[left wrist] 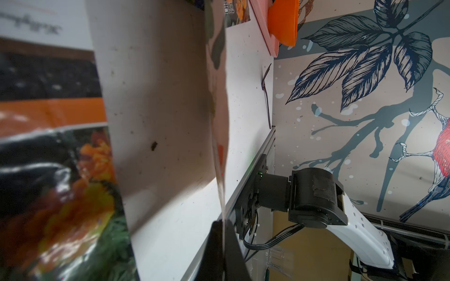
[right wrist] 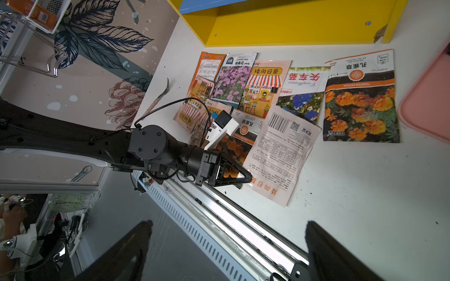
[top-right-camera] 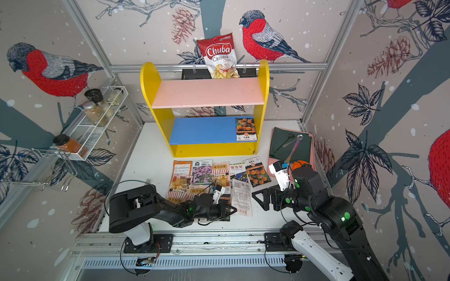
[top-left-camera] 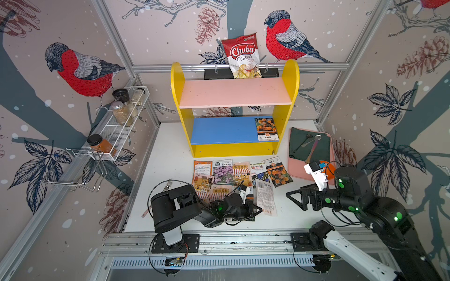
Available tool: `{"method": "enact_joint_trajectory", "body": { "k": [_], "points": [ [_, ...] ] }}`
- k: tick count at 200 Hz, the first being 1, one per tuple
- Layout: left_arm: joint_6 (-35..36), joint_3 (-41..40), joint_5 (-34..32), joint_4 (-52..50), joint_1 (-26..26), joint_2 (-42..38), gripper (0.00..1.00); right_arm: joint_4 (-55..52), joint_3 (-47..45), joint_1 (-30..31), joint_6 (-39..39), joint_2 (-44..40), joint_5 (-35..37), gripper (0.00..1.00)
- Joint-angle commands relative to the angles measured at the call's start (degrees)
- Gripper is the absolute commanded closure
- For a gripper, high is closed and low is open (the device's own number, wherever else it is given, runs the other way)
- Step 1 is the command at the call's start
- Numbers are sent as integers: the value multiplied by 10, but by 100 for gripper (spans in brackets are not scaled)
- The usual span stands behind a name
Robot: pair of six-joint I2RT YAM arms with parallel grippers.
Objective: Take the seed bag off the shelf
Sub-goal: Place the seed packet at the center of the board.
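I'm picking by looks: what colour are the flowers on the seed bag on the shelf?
Orange flowers on the seed bag; clearest in a top view.

Walls are papered all round in a pale print of bullfinches, pinecones and dark leaves, and framed by aluminium rails. A white wire rack is hung on the wall left of centre in both top views. The white tabletop is seen speckled with dirt. Everything's lit evenly, shadows kept soft.

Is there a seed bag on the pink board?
No, the only seed bag on the shelf lies on the blue board, not the pink board.
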Motion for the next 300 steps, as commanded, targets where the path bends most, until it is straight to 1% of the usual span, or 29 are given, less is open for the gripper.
{"method": "enact_joint_trajectory", "body": {
  "k": [1,38,82,129,157,167,181,195,221,232,240,249,266,300],
  "points": [
    [-4,1,-13,-6,-3,0,100,8,-3,0,-8,-3,5,0],
    [-14,2,-20,-27,-7,-4,100,8,-3,0,-9,-4,8,0],
    [-19,4,-20,-39,-11,-11,89,9,-5,0,-9,-4,8,0],
    [-23,11,-24,-120,-14,-34,78,9,-3,0,-11,-4,8,0],
    [-13,20,-32,-180,-14,-62,66,12,-6,0,-11,-5,8,0],
    [-8,25,-34,-204,-14,-72,63,13,-7,0,-11,-5,8,0],
    [0,35,-35,-253,-15,-87,56,14,-8,0,-12,-5,7,0],
    [13,47,-38,-303,-15,-99,46,15,-9,0,-13,-5,6,0],
    [32,63,-36,-375,-15,-114,17,17,-10,0,-15,-6,7,0],
    [38,64,-36,-395,-15,-122,9,17,-11,0,-15,-6,6,0],
    [41,62,-37,-405,-15,-129,5,17,-12,0,-15,-7,7,0],
    [42,60,-41,-413,-16,-139,4,18,-13,0,-15,-7,7,0],
    [47,56,-49,-421,-15,-163,4,18,-14,0,-16,-9,8,0],
    [65,60,-81,-441,-14,-235,4,22,-13,0,-14,-14,9,0]
  ]
}}
